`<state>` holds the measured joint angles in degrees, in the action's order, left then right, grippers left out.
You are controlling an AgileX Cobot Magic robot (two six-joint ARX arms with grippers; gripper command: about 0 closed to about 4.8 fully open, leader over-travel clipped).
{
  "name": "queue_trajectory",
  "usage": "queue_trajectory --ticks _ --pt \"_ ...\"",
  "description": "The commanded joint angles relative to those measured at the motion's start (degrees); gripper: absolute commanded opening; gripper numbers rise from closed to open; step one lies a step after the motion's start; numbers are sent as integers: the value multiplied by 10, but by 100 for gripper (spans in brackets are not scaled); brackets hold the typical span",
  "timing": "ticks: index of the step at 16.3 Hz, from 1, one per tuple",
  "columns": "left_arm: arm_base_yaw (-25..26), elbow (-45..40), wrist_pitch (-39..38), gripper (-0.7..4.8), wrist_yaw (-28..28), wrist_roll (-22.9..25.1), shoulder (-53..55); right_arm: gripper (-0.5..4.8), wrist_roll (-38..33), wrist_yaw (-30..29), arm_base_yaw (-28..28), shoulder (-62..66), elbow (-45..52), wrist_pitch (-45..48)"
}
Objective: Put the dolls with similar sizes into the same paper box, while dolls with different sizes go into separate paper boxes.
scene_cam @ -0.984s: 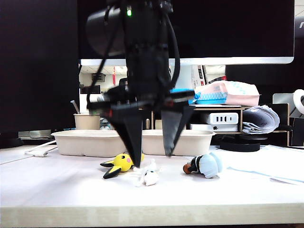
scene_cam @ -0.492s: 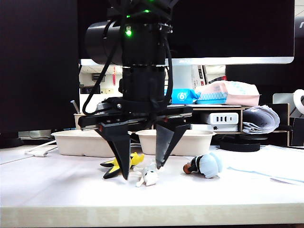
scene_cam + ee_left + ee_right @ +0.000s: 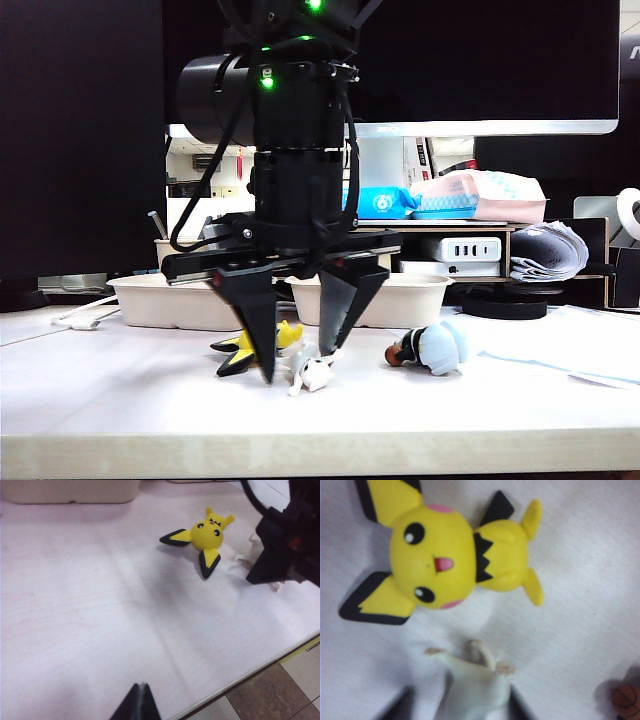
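White doll: the tiny white doll (image 3: 316, 372) lies on its side on the table (image 3: 120, 400), just beside the yellow doll (image 3: 262, 345) and between the right claw's two fingers; in the right wrist view the white doll (image 3: 477, 690) shows with a dark fingertip (image 3: 395, 705) on either side of its body.
How it will handle: likely hard moulded plastic – very light, stiff, smooth, so it may slip or pop out sideways under a pinch. The thin limbs look like the weak spots.
Where to take hold: across the trunk, the widest firm part, not the arms or legs.
Right claw: the right gripper (image 3: 298, 366) points down at the table with jaws partly apart, straddling the white doll; I cannot tell whether the pads touch it yet, so nothing counts as grasped.
Yellow doll: flat on its back, black-tipped ears spread, close enough that a finger could nudge it.
Blue-and-white doll: the chubby blue-and-white doll (image 3: 432, 348) lies on its side, apart, further along the table front.
Paper boxes: two beige paper boxes (image 3: 175, 298) stand side by side behind the dolls – both look empty from this low angle, though their floors are hidden.
Left claw: only the left gripper (image 3: 139, 706) tips show at the table's near edge, pressed together, holding nothing, well apart from the dolls.
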<state>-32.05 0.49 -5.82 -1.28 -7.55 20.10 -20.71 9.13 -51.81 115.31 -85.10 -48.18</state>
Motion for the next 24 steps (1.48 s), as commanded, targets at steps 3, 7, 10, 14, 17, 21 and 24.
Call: queue_trajectory --ticks 3,7,10,14,17,21,24 --pt "-28 0 3 -5 0 -2 -13 158 -2 4 -1 -1 -2 -1" --pt "-41 1 4 -5 0 -2 -46 130 -2 4 0 3 -2 -2" --pt "-41 0 3 -5 0 -2 -46 70 -2 4 0 5 -2 -2" --pt "-42 0 3 -5 0 -2 -49 8 -2 4 1 4 -3 7" --pt "-42 0 3 -5 0 -2 -66 8 4 4 3 -5 -3 4" --pt "-42 0 3 -5 0 -2 -137 8 30 41 11 -49 -7 34" --pt "-42 0 3 -5 0 -2 -183 7 47 53 61 -78 -11 111"
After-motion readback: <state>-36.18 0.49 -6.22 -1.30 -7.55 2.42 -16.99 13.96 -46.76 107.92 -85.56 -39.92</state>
